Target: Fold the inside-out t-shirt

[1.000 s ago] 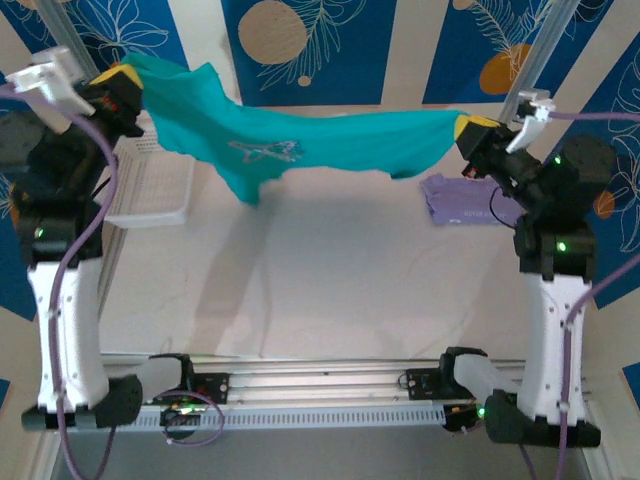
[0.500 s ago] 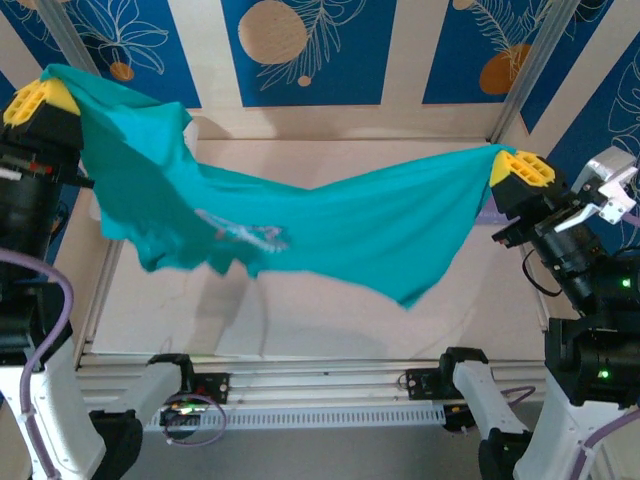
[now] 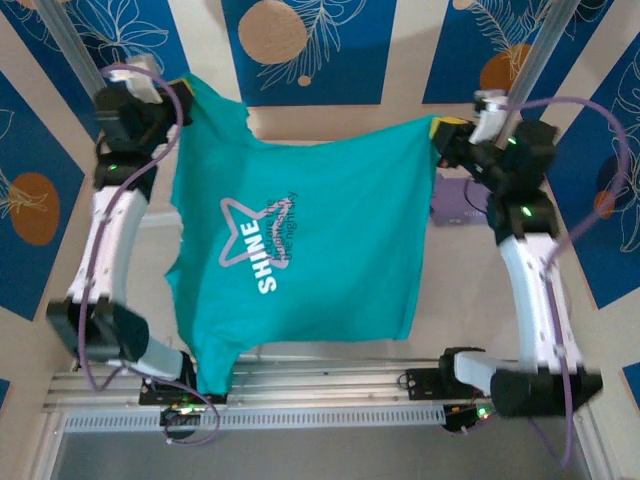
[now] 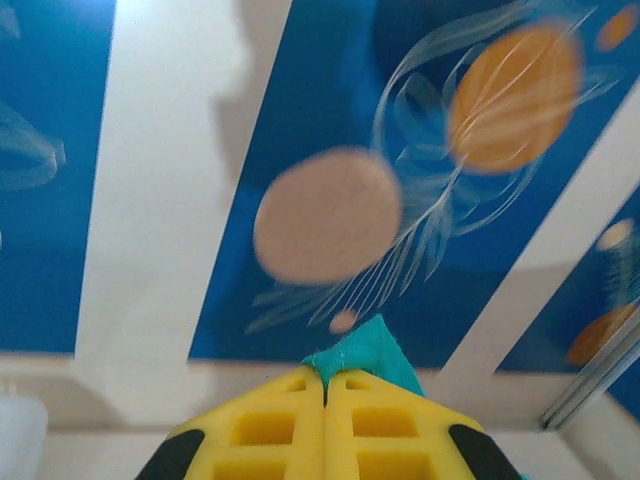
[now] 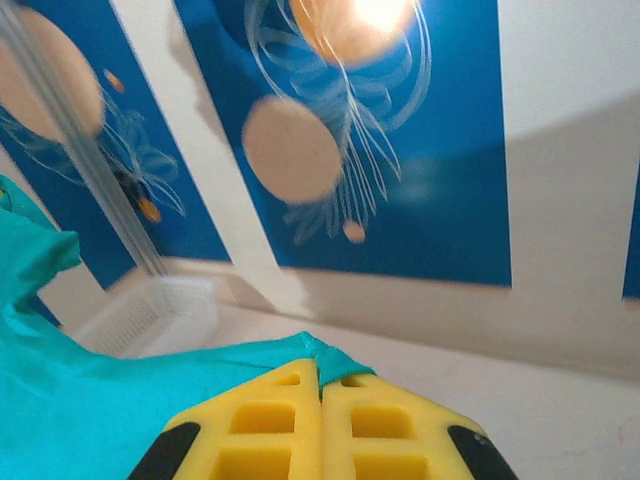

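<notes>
The teal-green t-shirt hangs spread out between both arms, its white star-and-"SHINE" print facing the top camera. Its lower edge reaches down to the near rail. My left gripper is raised at the back left and shut on one upper corner. In the left wrist view the yellow fingers of that gripper pinch a teal tip. My right gripper is shut on the other upper corner. From the right wrist, that gripper clamps the cloth, which runs off to the left.
A folded pale lavender shirt lies on the table behind the right edge of the hanging cloth. A white basket stands at the far left by the wall. The metal rail with the arm bases runs along the near edge.
Both arms have swung down and back toward the wall. The shirt, which sagged as a narrow band between them, now hangs as a flat sheet with its print showing.
</notes>
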`<action>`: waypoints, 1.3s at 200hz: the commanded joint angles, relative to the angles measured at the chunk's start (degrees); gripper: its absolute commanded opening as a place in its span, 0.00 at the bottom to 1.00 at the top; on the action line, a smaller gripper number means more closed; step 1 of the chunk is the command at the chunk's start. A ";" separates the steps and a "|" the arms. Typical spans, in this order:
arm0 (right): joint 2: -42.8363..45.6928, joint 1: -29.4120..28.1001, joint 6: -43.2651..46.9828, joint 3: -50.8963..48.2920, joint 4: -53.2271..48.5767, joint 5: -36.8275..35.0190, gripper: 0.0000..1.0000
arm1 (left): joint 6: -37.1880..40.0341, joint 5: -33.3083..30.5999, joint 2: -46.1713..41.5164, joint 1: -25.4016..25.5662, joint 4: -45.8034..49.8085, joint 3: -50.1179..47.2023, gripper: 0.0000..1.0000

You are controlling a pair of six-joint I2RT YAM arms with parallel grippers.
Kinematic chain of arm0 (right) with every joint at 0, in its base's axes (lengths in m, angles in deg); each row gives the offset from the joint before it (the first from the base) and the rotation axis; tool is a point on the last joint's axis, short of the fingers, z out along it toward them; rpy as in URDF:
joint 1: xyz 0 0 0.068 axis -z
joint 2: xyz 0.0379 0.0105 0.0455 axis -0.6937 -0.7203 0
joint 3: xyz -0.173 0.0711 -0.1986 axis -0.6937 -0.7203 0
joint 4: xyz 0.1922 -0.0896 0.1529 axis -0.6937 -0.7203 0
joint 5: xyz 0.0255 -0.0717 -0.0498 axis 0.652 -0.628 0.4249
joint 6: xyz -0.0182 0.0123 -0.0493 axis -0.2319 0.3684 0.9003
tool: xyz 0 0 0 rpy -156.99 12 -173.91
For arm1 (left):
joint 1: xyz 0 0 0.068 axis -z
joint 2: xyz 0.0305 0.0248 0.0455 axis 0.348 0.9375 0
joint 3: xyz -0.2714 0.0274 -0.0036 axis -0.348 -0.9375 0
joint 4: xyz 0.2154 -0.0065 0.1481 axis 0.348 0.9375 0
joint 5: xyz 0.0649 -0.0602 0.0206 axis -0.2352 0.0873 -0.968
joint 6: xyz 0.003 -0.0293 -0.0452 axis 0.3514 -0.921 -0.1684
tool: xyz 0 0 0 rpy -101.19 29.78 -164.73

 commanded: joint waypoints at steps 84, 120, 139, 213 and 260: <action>-50.42 -2.87 4.19 27.35 -10.58 -12.90 0.41 | -2.37 1.43 41.40 3.64 3.43 26.87 0.54; -37.49 -5.43 2.88 9.61 -17.06 -18.31 0.50 | -6.74 0.58 22.03 5.42 -2.09 0.26 0.58; -30.45 -6.74 -1.17 -0.89 -18.87 -19.10 0.52 | -7.18 -1.67 11.50 7.58 -2.45 -13.69 0.60; -7.98 -13.09 -10.13 -28.17 -17.86 -15.00 0.55 | -1.46 -10.82 -15.70 27.06 3.81 -49.85 0.63; -3.49 -12.40 -14.21 -35.12 -21.53 -19.19 0.56 | 11.61 -13.91 -13.24 39.75 2.91 -50.76 0.63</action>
